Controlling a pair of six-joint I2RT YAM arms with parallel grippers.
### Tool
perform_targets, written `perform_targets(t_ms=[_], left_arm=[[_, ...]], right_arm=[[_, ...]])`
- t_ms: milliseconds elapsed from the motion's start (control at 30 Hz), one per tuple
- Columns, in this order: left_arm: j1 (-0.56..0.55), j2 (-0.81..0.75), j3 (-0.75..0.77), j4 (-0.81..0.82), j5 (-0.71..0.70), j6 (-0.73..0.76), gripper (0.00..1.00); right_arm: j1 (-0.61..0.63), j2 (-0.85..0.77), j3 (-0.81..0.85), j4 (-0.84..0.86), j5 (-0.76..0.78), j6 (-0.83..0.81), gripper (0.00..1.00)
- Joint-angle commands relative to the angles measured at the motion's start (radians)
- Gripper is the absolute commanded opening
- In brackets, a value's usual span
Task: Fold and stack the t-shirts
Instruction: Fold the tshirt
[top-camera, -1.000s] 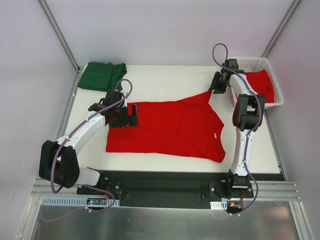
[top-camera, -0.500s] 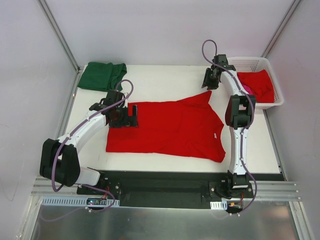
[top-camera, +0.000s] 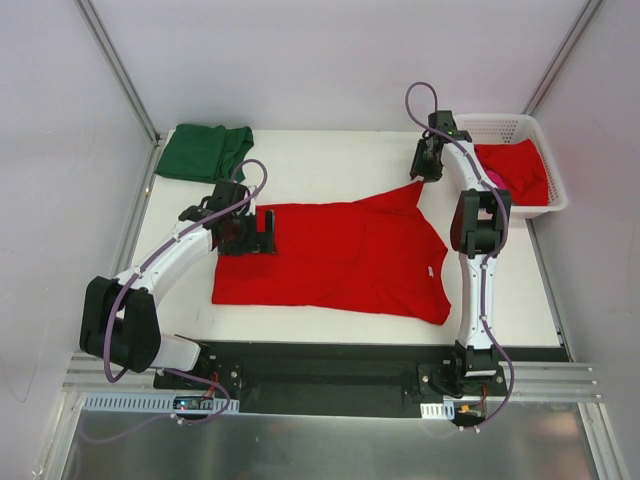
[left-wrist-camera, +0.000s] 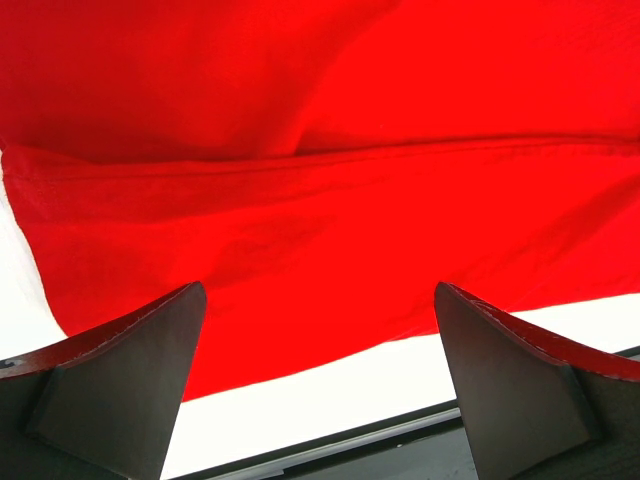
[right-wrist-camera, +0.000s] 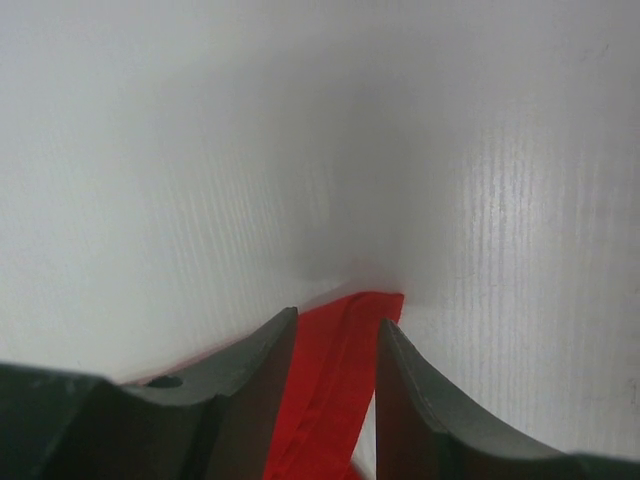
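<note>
A bright red t-shirt (top-camera: 340, 255) lies spread flat on the white table, neck to the right. My left gripper (top-camera: 265, 232) is open over its left hem, and the red cloth (left-wrist-camera: 320, 200) fills that wrist view past the wide-apart fingers. My right gripper (top-camera: 424, 170) is low at the far sleeve tip (top-camera: 412, 188). Its fingers stand a little apart with the sleeve (right-wrist-camera: 340, 340) lying on the table between them, not pinched. A folded dark green t-shirt (top-camera: 205, 152) lies at the back left. Another red t-shirt (top-camera: 518, 168) lies in the basket, with a sliver of pink (top-camera: 492, 178) beside it.
The white lattice basket (top-camera: 505, 124) stands at the back right corner, close beside my right arm. Metal frame posts rise at both back corners. The black base rail (top-camera: 330, 365) runs along the near table edge.
My right gripper moved a little back and left, and the sleeve looks the same as before. The left arm has not moved.
</note>
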Motion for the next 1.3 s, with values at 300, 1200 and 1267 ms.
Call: perform_targets(t_ms=[300,1200,1267], left_arm=[[-0.013,-0.014,0.008,0.003,-0.010,0.010,0.99],[-0.013,-0.034,0.002,0.002,-0.012,0.006,0.99],[-0.013,-0.037,0.001,0.002,-0.013,0.006,0.99]], right_arm=[[0.000,-0.010,0.035,-0.051,0.019,0.024,0.33],[0.003,0.030,0.078,-0.109,-0.007,0.024,0.07],[0.005,0.030,0.078,-0.108,-0.008,0.023,0.03]])
